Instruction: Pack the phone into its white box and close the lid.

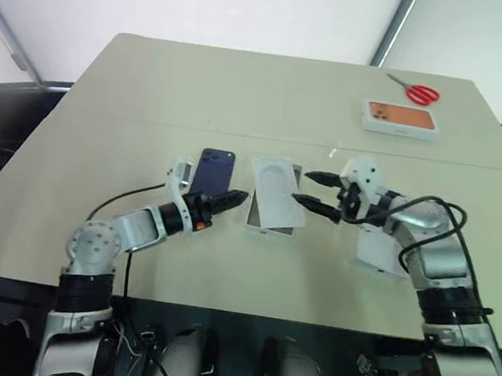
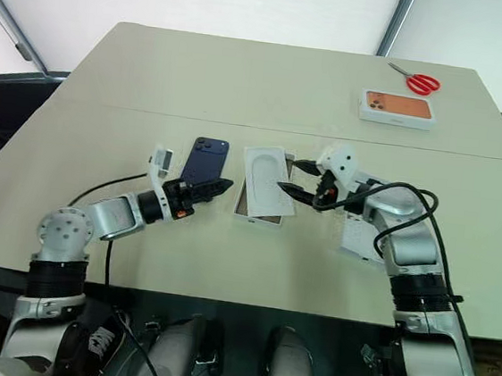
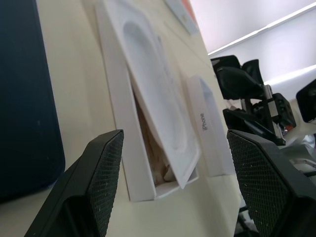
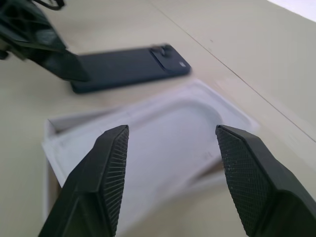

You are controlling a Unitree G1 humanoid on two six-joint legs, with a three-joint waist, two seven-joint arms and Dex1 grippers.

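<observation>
The dark navy phone (image 1: 212, 171) lies flat on the table, left of the white box (image 1: 268, 227). A thin white insert (image 1: 278, 191) with a rounded recess rests askew over the box, hiding most of its inside. My left gripper (image 1: 232, 199) is open and empty, close to the phone's near end and pointing toward the box (image 3: 121, 113). My right gripper (image 1: 319, 194) is open at the insert's right edge, its fingers (image 4: 106, 173) not yet either side of the insert (image 4: 163, 133). The white lid (image 1: 377, 252) lies under my right forearm, partly hidden.
An orange-faced white box (image 1: 400, 118) and red-handled scissors (image 1: 420, 93) sit at the table's far right. The beige table (image 1: 243, 88) stretches wide behind the work area, and its front edge runs just below my arms.
</observation>
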